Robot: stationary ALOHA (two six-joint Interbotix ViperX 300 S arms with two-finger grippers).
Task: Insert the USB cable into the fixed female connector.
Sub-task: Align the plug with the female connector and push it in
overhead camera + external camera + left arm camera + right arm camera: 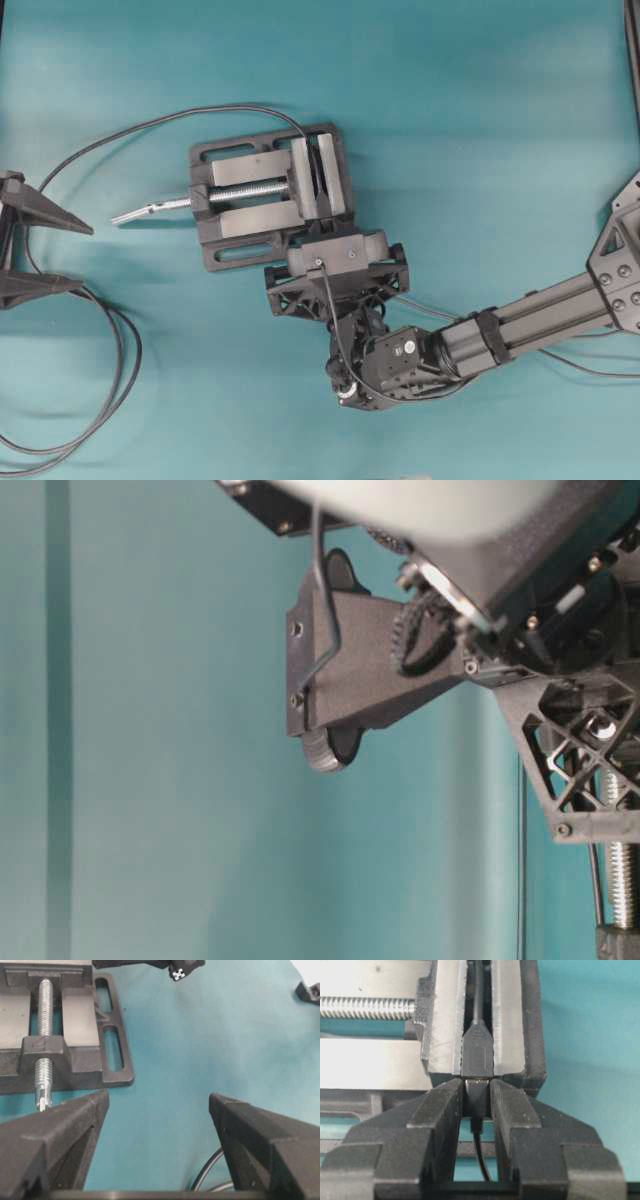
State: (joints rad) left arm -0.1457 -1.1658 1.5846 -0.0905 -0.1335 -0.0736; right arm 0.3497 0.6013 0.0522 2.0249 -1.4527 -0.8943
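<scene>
In the right wrist view my right gripper (477,1085) is shut on the black plug of the USB cable (477,1100), whose thin cord trails back between the fingers. The plug's tip meets the mouth of the fixed female connector (477,1055), clamped between the silver jaws of the vise (440,1030). A thin sliver of metal shows at the joint. From overhead the right gripper (325,248) sits against the vise's (255,195) near right side. My left gripper (86,257) stands open at the far left, holding nothing (159,1097).
The vise's screw handle (150,210) sticks out to the left toward the left gripper. A long double black cord (120,370) loops over the left of the teal mat. The connector's cord (200,112) arcs from the vise to the left edge.
</scene>
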